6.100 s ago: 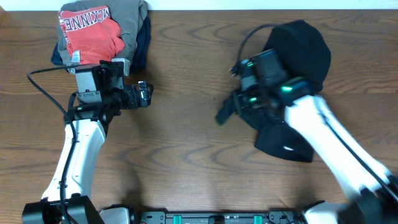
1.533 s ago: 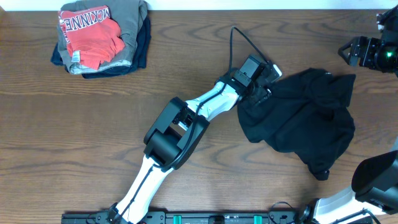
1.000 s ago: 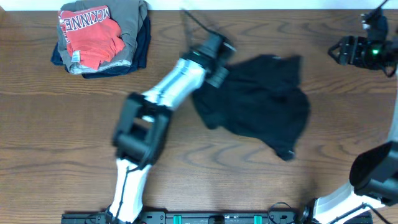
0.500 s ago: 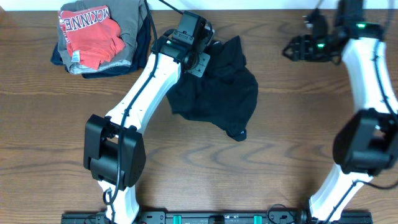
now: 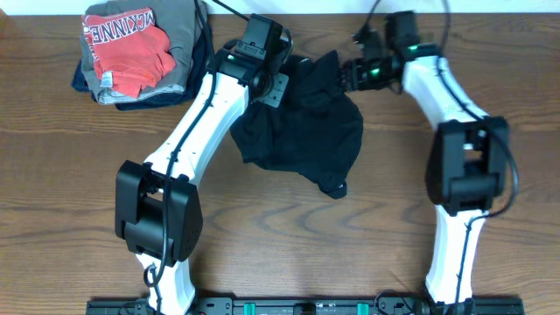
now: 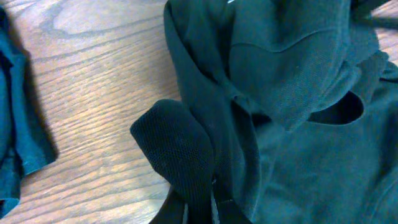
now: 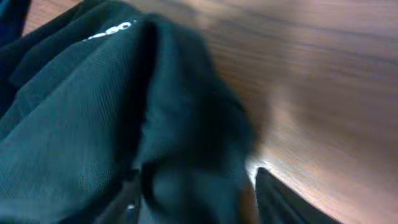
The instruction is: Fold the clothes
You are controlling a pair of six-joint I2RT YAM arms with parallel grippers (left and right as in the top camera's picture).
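A crumpled black garment (image 5: 302, 127) lies at the back middle of the table. My left gripper (image 5: 282, 84) is at its upper left edge. In the left wrist view this gripper (image 6: 208, 204) is shut on a raised fold of the black cloth (image 6: 180, 149). My right gripper (image 5: 344, 75) is at the garment's upper right edge. In the right wrist view its fingers (image 7: 127, 202) stand apart around a bunched fold of the black fabric (image 7: 186, 143), with bare wood filling most of the view's right half. A folded stack with a red shirt on top (image 5: 131, 48) sits at the back left.
The folded stack (image 6: 12, 143) shows as a dark blue edge at the left of the left wrist view, close to the garment. Bare wooden tabletop (image 5: 289, 245) fills the front half. The table's back edge (image 5: 490, 10) runs just behind both grippers.
My left gripper has dragged the black garment leftward across the table toward the folded stack. My right arm has swung in from the right to the garment's upper right edge, its jaws narrowing.
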